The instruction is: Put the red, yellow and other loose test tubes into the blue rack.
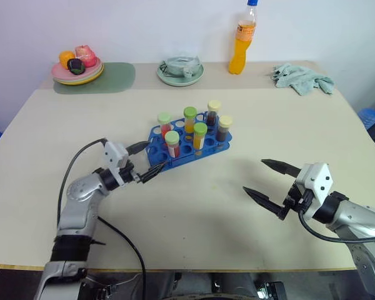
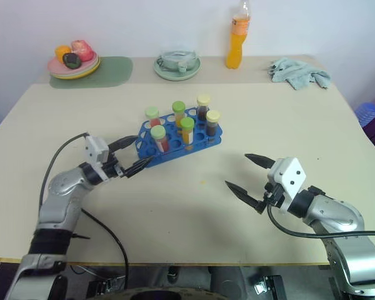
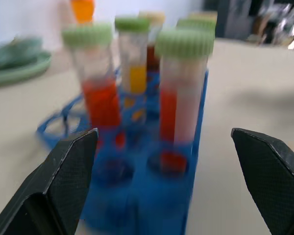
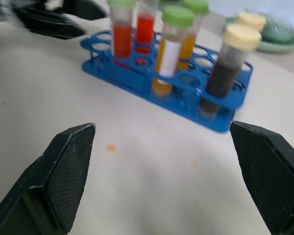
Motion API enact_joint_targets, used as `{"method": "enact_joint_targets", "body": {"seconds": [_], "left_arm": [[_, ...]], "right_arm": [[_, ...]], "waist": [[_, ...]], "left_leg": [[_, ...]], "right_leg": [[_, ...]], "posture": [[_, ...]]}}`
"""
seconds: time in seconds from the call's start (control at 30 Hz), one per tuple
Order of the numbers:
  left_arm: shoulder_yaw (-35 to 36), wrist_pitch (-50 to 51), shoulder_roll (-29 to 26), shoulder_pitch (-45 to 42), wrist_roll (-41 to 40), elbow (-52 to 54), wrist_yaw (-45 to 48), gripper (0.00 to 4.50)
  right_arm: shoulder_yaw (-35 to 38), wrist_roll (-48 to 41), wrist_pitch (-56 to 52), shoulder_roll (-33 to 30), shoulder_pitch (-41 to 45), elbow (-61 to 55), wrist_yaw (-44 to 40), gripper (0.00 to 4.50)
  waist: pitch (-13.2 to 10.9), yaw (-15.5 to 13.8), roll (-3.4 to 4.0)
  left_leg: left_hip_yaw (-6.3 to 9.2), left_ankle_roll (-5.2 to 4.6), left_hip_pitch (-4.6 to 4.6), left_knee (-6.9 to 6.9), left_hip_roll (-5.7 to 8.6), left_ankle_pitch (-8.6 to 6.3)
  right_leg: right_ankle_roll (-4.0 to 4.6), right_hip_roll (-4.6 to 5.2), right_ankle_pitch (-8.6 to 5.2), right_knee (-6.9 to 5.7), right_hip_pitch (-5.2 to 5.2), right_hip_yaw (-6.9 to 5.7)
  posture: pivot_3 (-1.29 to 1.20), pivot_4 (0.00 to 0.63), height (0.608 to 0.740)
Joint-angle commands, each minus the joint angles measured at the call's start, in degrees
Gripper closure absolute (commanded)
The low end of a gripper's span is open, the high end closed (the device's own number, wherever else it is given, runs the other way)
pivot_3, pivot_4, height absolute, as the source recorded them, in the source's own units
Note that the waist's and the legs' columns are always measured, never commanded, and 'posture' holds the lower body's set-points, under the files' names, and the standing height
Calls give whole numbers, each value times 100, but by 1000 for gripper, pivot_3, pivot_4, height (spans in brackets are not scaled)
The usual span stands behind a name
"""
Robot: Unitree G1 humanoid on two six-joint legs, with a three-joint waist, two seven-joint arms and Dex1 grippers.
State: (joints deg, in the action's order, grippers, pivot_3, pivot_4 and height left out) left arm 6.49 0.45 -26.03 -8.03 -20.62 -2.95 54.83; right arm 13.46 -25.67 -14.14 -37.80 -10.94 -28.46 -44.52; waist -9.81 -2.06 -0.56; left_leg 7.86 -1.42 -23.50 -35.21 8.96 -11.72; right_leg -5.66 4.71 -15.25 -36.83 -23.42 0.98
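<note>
Six tubes (image 1: 200,134) upright in rack (image 1: 189,145), centre of frame, slightly above middle; caps green and pale yellow, contents red, orange, dark brown. No loose tube visible on table (image 1: 194,219). Task looks about done, judging from that.

Left gripper (image 1: 144,164) at left of centre, fingers spread wide, holding nothing, tips just beside rack's near-left corner; contact with rack edge not clear. Right gripper (image 1: 272,182) lower right, well apart from rack, jaws wide, empty.

Far edge of table: fruit plate (image 1: 77,70) upper left, green plate (image 1: 180,72) upper centre, orange bottle (image 1: 243,40), crumpled cloth (image 1: 303,79) upper right.

Risks from here, as judgement:
- Left fingertip so close to rack corner: any swing towards centre could nudge or skid rack, since light plastic on smooth table.
- Tall tubes with weight carried high: a bump could rock them, tilt rack, or tip one out.
- Lower finger possibly above rack edge: lowering arm could press that corner down.
- Safest seems straight withdrawal away from rack, keeping level.
</note>
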Motion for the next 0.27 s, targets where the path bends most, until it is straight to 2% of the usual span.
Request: {"method": "enact_joint_targets", "body": {"seconds": [0.03, 0.13, 0.27], "left_arm": [[342, 200, -244, 491, -276, 644, -52, 51], [560, 578, -406, 964, -350, 1149, -380, 51], [669, 707, -584, 1312, -572, 1422, -243, 51]], "right_arm": [[155, 68, 221, 57, 0, 163, 38, 0], [330, 84, 313, 5, -127, 309, -45, 0], [426, 68, 390, -61, -120, 504, -177, 0]], "waist": [[-3, -8, 5], [-4, -30, 7], [-4, -21, 8]], "left_leg": [[0, 0, 0, 3, 0, 0], [1, 0, 0, 4, -1, 0], [0, 0, 0, 3, -2, -1]], "right_leg": [[0, 0, 0, -1, -2, 0], [2, 0, -1, -2, -2, -1], [12, 0, -10, 6, 6, 0]], "posture": [[0, 150, 740], [0, 150, 740], [0, 150, 740]]}}
